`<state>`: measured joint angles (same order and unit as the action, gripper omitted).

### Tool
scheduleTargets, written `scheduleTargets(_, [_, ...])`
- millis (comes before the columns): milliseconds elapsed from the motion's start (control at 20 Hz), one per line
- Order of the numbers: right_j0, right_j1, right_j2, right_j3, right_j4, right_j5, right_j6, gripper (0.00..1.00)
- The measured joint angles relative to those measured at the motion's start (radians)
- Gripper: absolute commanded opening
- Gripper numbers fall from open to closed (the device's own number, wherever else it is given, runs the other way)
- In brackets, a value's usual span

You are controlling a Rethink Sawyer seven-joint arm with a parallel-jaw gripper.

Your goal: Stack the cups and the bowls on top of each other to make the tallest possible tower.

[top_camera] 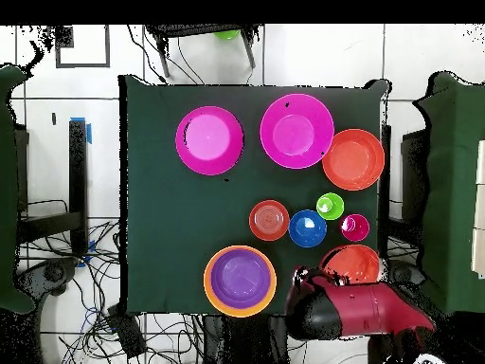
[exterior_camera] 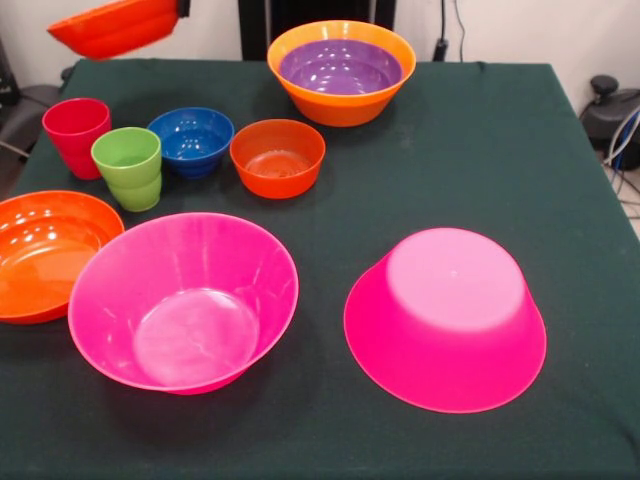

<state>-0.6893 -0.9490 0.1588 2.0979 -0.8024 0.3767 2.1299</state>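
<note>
You see a green table. An upturned pink bowl sits alone on it, nothing stacked on top. Beside it stands an upright pink bowl, then a red-orange bowl. Beyond these are a red cup, green cup, blue bowl, small orange bowl, and a purple bowl nested in an orange one. Another red-orange bowl hangs in the air under the arm; you cannot tell the fingers' state.

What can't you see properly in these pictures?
- Pincer: neither view shows it. In the overhead view the arm covers it.
- Shallow red-orange bowl in the air: the front view's top edge cuts it off, so what holds it is hidden.
- Purple bowl: its outside is hidden inside the orange bowl.
</note>
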Motion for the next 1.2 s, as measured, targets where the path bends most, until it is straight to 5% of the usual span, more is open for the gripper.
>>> scheduleTargets(650, [0.18, -0.016, 0.046, -0.032, 0.163, 0.012, 0.0, 0.0])
scheduleTargets(1200, [0.392, 0.048, 0.045, -0.213, 0.292, 0.122, 0.0, 0.0])
